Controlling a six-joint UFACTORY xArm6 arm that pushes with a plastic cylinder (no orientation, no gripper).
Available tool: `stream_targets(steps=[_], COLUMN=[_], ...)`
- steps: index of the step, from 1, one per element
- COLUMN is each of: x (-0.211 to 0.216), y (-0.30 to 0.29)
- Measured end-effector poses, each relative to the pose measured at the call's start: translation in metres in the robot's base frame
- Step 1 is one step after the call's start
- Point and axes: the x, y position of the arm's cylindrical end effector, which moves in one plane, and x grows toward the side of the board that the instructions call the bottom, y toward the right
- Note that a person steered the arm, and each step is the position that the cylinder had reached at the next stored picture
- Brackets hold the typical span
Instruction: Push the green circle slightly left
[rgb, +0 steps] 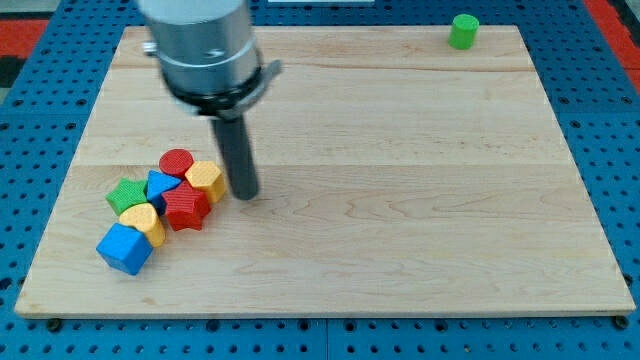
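Nearest the view's bottom, at the lower left of the frame, sits a tight cluster on your pale wooden worktop: a blue cube, a yellow heart-shaped block, a red star-shaped block, a green star-shaped block, a blue triangular block, a yellow hexagonal block and a red cylinder. They touch or nearly touch one another.

Your main risk lies here. My tip rests on the worktop just beside the yellow hexagonal block, on its right in the frame. If you swing out carelessly toward the frame's left, the rod will plough into that block and scatter the cluster.

The arm stands roughly upright, its grey cylindrical housing filling the upper left of the frame and the dark rod dropping straight down from it. There is no claw on this rig, so there is nothing to report as released or clenched.

Farthest away, in the upper right of the frame, the green circle sits at the worktop's top edge, well apart from my tip. That brings a second hazard: a push angled upward could tip it off the edge. You need to approach from its right side and keep the stroke short and level.
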Motion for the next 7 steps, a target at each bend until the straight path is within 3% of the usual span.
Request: stream_targets(steps=[1,3,4,5,6,7], x=[-0.036,-0.158,-0.246,-0.29,-0.291,-0.291], y=[0.088,0.273,0.348,0.354,0.349,0.273])
